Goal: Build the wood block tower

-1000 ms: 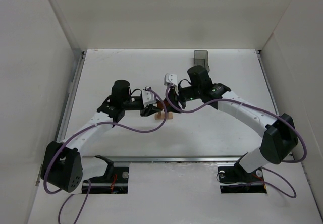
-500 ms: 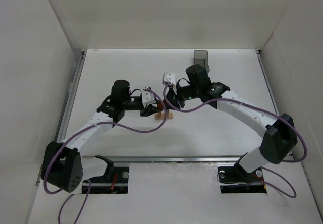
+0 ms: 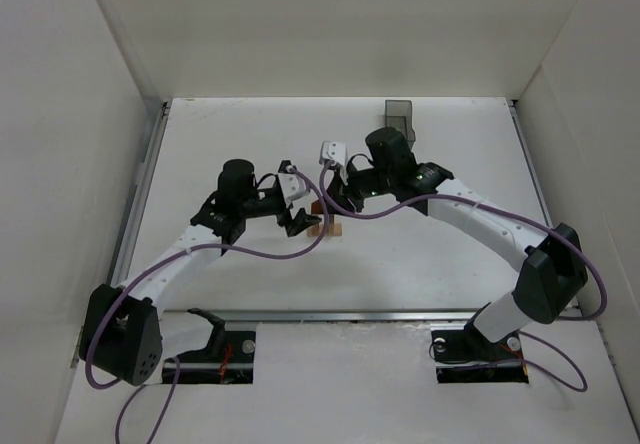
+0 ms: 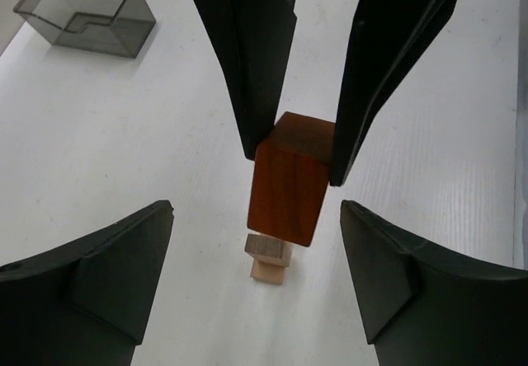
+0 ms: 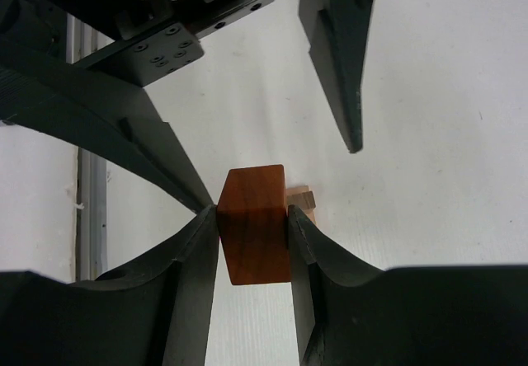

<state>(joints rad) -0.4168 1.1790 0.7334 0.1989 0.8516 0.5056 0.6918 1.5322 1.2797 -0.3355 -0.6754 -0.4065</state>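
Note:
A reddish-orange wooden block [image 5: 254, 226] hangs in the air, and my right gripper [image 5: 252, 218] is shut on its two sides. Just beneath and beyond it, two small pale tan blocks [image 4: 270, 259] lie stacked on the white table. My left gripper [image 4: 256, 218] is open, its fingers standing wide on either side of the orange block [image 4: 289, 180] without touching it. In the top view both grippers meet at mid-table over the pale blocks [image 3: 325, 229], the left gripper [image 3: 300, 209] on the left and the right gripper [image 3: 325, 202] above them.
A translucent dark grey plastic bin [image 3: 400, 116] stands at the back of the table, also seen in the left wrist view as the bin [image 4: 87, 16]. White walls enclose the table on three sides. Purple cables trail from both arms.
My left gripper has opened and let go of the orange block. My right gripper has closed on that block and now holds it alone.

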